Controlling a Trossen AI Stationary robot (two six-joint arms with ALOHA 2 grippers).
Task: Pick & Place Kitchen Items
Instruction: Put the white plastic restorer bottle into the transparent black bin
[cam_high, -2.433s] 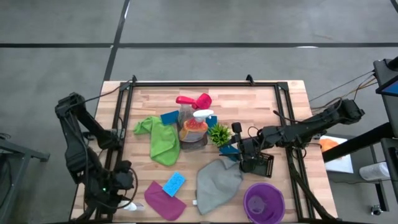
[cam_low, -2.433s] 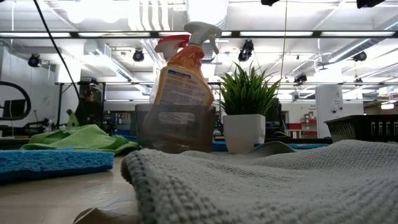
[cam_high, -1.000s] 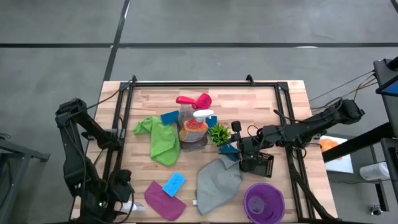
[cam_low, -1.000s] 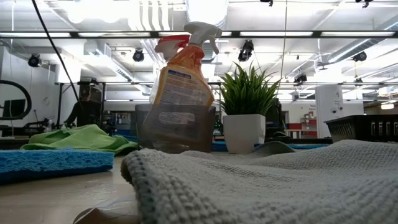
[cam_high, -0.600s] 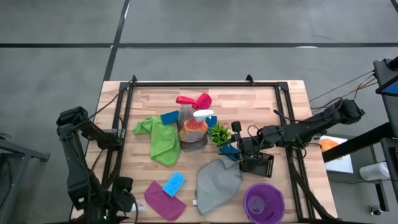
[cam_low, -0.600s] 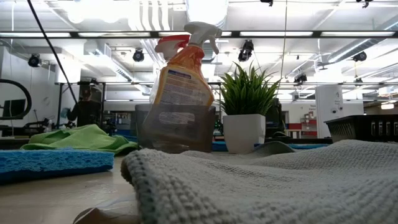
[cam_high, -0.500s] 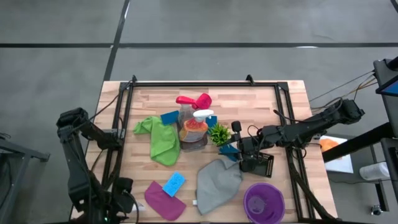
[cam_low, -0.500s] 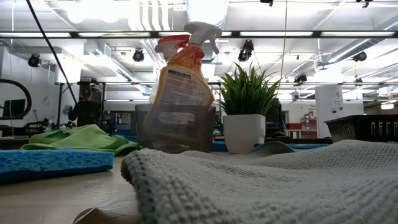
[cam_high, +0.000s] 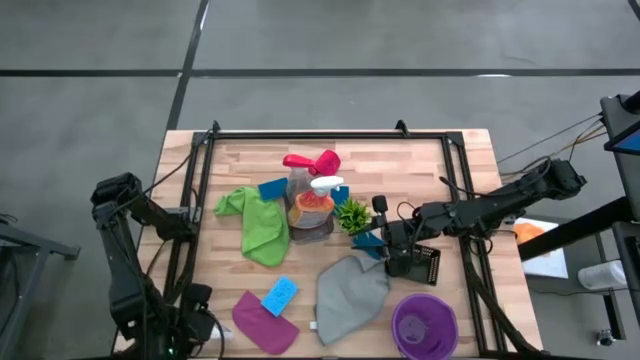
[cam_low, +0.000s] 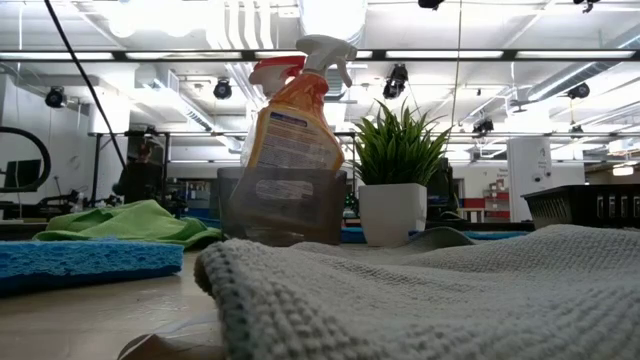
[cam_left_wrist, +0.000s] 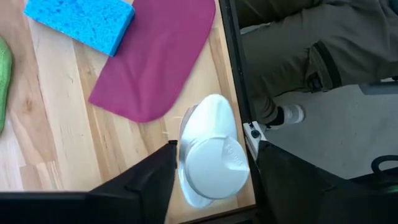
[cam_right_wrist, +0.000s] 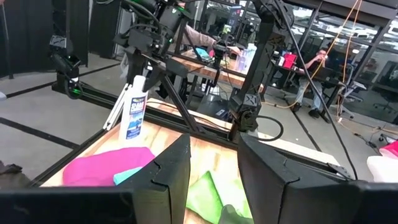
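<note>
Closing on a white bottle (cam_left_wrist: 208, 134) from both sides, the left gripper (cam_left_wrist: 214, 163) has its two dark fingers apart on either side of the bottle's cap, so the thing to be moved is already between the jaws rather than off to one side. The bottle stands upright, its long axis vertical and its round cap pointing straight up toward the wrist. The right wrist view confirms this, showing the blue-printed label side-on. The base still rests on the wood.

Just beside the bottle, toward the table's middle, lies the magenta cloth (cam_left_wrist: 155, 62), flat, with a blue sponge (cam_left_wrist: 81, 22) lying partly on the cloth's far end. On the bottle's other side from the cloth, the table (cam_left_wrist: 56, 143) ends at its black rail, and a person's leg (cam_left_wrist: 298, 56) shows beyond.

The right gripper (cam_right_wrist: 214, 146) waits well away from the cloth, across the table, fingers only a little apart. The left arm is the one placed to carry the bottle, and I judge a straight lift suits its upright stance.
</note>
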